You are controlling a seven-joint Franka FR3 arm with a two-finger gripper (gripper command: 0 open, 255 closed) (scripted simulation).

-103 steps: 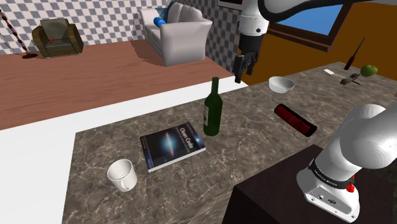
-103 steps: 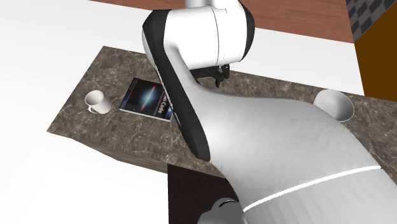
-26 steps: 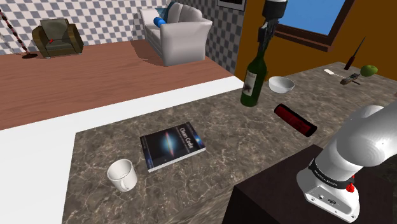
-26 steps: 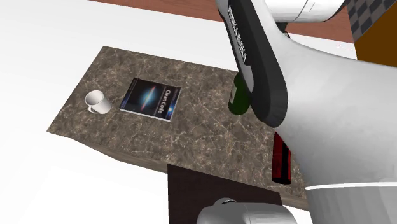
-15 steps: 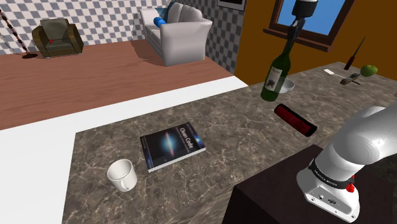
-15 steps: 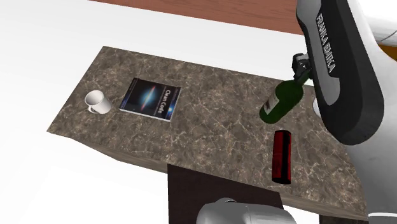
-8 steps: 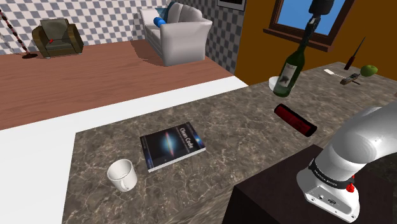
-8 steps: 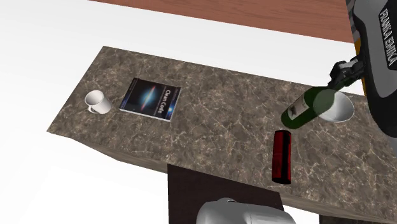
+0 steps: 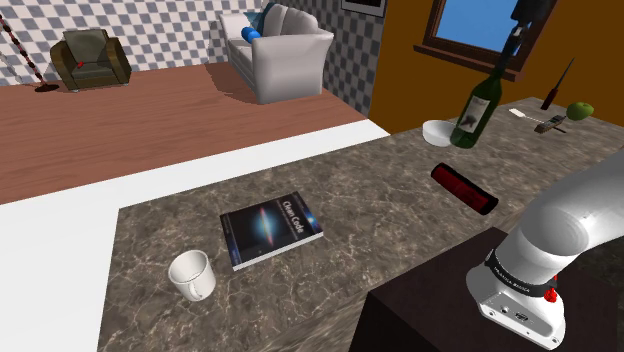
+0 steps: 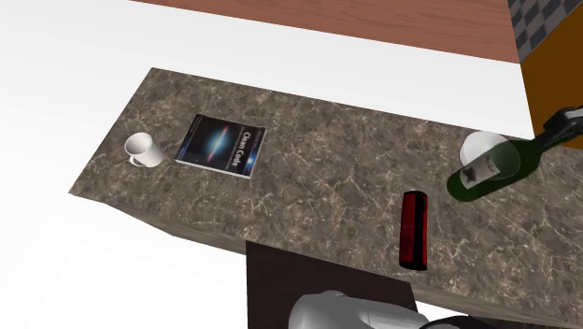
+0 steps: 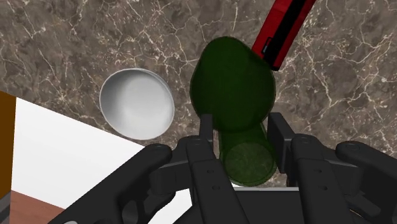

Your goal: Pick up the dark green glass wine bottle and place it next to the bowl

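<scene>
The dark green wine bottle (image 11: pixel 232 83) hung by its neck from the gripper (image 11: pixel 242 130), whose two black fingers were clamped on either side of the neck. The bottle was tilted, its body slanting down and away beneath the gripper over the marbled bench (image 9: pixel 380 235). Whether its base cleared the bench by much could not be made out.

Just beside the bottle, below the gripper and to one side of it, sat one white bowl (image 11: pixel 137 104). In the shoulder view the bottle's lower body covered part of the bowl, and in the second exterior view the green glass overlapped the bowl's rim. On the gripper's other side, near the bottle, lay one dark red cylinder (image 11: pixel 283 28) on its side, its far end cut off at the wrist view's edge.

In the shoulder view the gripper was cut off at the picture's edge, so little above the fingers could be seen.

Well apart from the gripper, across the bench, lay one book (image 9: pixel 270 229) and, beyond it, one white mug (image 9: pixel 190 274).
</scene>
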